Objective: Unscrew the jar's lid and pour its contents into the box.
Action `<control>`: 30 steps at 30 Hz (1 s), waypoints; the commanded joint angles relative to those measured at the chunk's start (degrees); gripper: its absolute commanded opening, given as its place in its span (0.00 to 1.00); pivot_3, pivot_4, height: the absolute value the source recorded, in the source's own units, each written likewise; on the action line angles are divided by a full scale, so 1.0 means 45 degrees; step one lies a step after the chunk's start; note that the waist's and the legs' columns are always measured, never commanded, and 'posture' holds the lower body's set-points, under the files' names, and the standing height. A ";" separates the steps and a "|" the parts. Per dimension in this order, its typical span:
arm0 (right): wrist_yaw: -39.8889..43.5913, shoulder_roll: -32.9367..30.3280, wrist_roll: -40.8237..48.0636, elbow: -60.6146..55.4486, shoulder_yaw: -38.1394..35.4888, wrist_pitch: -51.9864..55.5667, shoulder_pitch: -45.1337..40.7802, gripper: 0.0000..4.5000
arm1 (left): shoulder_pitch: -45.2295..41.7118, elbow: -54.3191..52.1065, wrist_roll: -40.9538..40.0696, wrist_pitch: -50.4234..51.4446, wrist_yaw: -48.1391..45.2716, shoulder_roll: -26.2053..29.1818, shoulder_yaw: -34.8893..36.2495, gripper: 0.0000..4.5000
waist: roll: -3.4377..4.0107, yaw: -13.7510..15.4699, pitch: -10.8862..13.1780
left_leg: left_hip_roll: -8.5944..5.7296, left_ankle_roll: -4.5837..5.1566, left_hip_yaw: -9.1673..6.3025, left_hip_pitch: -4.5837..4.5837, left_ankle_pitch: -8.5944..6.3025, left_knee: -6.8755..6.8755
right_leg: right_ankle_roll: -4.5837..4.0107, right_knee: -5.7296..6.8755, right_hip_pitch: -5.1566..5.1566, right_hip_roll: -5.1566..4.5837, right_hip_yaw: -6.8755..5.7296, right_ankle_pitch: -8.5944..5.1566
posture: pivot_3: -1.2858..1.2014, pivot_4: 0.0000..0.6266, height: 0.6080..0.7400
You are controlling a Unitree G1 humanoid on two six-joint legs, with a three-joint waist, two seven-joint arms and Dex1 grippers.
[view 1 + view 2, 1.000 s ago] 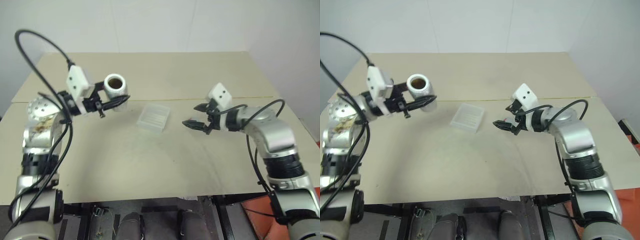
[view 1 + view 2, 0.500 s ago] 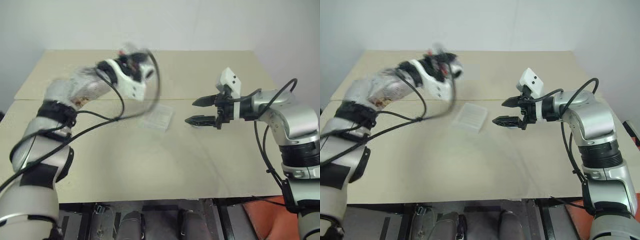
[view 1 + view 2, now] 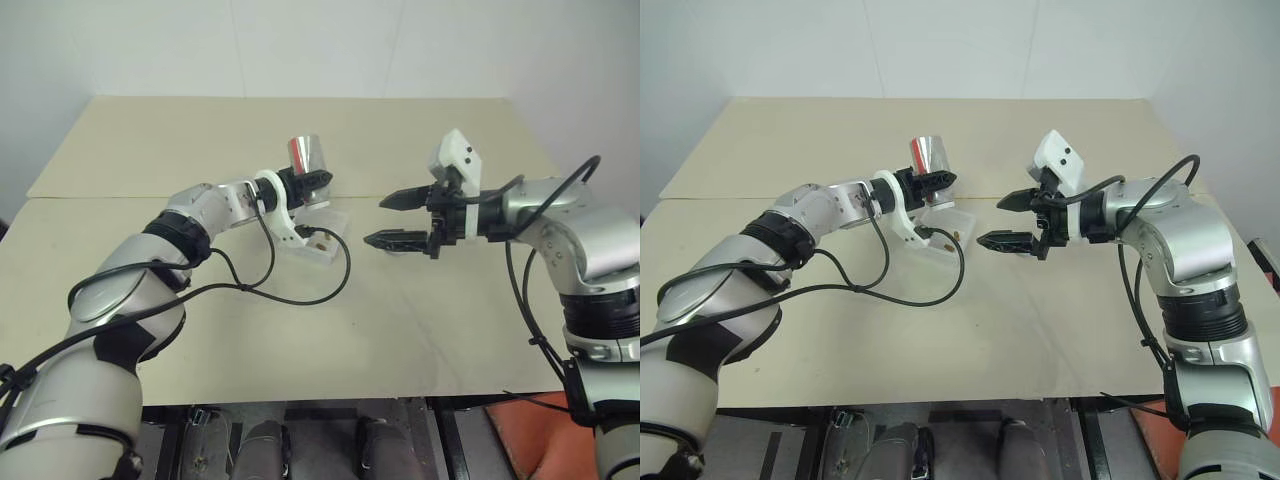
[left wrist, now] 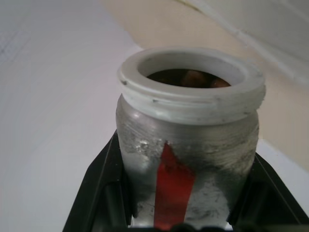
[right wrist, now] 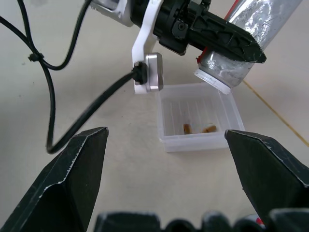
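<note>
Gripping jar [image 3: 305, 158] inverted, left gripper [image 3: 312, 182]: silver label, red stripe, white rim. Bits [image 5: 197, 128] in box [image 5: 231, 140] beneath. Right gripper [image 3: 388, 220] spread, empty.

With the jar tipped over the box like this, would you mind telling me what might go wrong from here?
1. The jar's mouth hangs over the far edge of the box, not its middle, so bits still inside could drop onto the table.
2. Two bits already lie in the shallow box; later ones might bounce out.
3. The left pincer hangs close above the light box and could nudge it. The right pincer stands open beside it, not steadying it.
</note>
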 commanded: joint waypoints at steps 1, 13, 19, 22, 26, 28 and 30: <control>-0.0205 -0.0061 0.0260 -0.0414 -0.0470 0.0045 -0.0027 0.99 | -0.0305 -0.0001 -0.0434 -0.0134 0.0136 0.0200 0.0245 0.43 | 0.0000 -0.0004 0.0000 | 0.0000 0.0000 0.0000 0.0001 0.0000 0.0002 | 0.0000 0.0004 0.0000 0.0000 0.0001 0.0000 | 0.52 0.24 1.00; -0.0201 -0.0046 0.0402 -0.0217 -0.0318 -0.0073 -0.0059 0.99 | 0.2065 -0.0464 -0.7806 -0.2096 -0.3978 0.1341 0.5149 0.43 | 0.0001 -0.0043 -0.0001 | 0.0005 -0.0006 0.0004 0.0005 0.0004 0.0023 | -0.0001 0.0027 -0.0005 -0.0003 0.0004 0.0001 | 0.52 0.24 1.00; -0.0095 -0.0004 0.0342 -0.0082 -0.0230 -0.0156 -0.0175 0.99 | 0.5020 -0.3073 -1.5068 0.0432 -0.8373 -0.0214 0.9608 0.43 | 0.0007 -0.0031 -0.0004 | 0.0009 -0.0004 -0.0002 -0.0005 0.0003 0.0077 | 0.0000 0.0051 0.0004 -0.0012 -0.0001 0.0001 | 0.52 0.24 1.00; -0.0068 -0.0043 0.0265 -0.0017 -0.0204 -0.0206 -0.0190 0.99 | 0.6039 -0.4815 -1.7519 0.2907 -0.9554 -0.1038 1.1106 0.43 | 0.0006 -0.0096 -0.0004 | 0.0008 -0.0004 -0.0006 -0.0002 0.0003 0.0100 | 0.0000 0.0079 0.0004 -0.0012 0.0001 0.0002 | 0.52 0.24 1.00; -0.0123 0.0016 0.0229 0.0047 -0.0196 -0.0233 -0.0244 0.99 | 0.7328 -0.7228 -1.9858 0.6351 -1.0275 -0.1873 1.2409 0.43 | 0.0006 -0.0183 -0.0004 | 0.0008 -0.0002 -0.0015 0.0010 0.0002 0.0152 | 0.0001 0.0139 0.0016 -0.0012 0.0012 0.0001 | 0.52 0.24 1.00; -0.0119 0.0018 0.0245 0.0026 -0.0196 -0.0233 -0.0253 0.99 | 0.7705 -0.7854 -2.0237 0.7395 -1.0099 -0.2110 1.2756 0.43 | 0.0006 -0.0198 -0.0004 | 0.0008 -0.0001 -0.0024 0.0029 0.0002 0.0172 | 0.0000 0.0158 0.0044 -0.0012 0.0012 0.0002 | 0.52 0.24 1.00; -0.0119 0.0007 0.0271 -0.0015 -0.0211 -0.0223 -0.0234 0.99 | 0.8103 -0.8260 -2.0454 0.7921 -0.9966 -0.2307 1.2970 0.43 | 0.0006 -0.0200 -0.0004 | 0.0009 0.0004 -0.0032 0.0099 -0.0001 0.0171 | 0.0000 0.0155 0.0122 -0.0012 0.0008 0.0002 | 0.52 0.24 1.00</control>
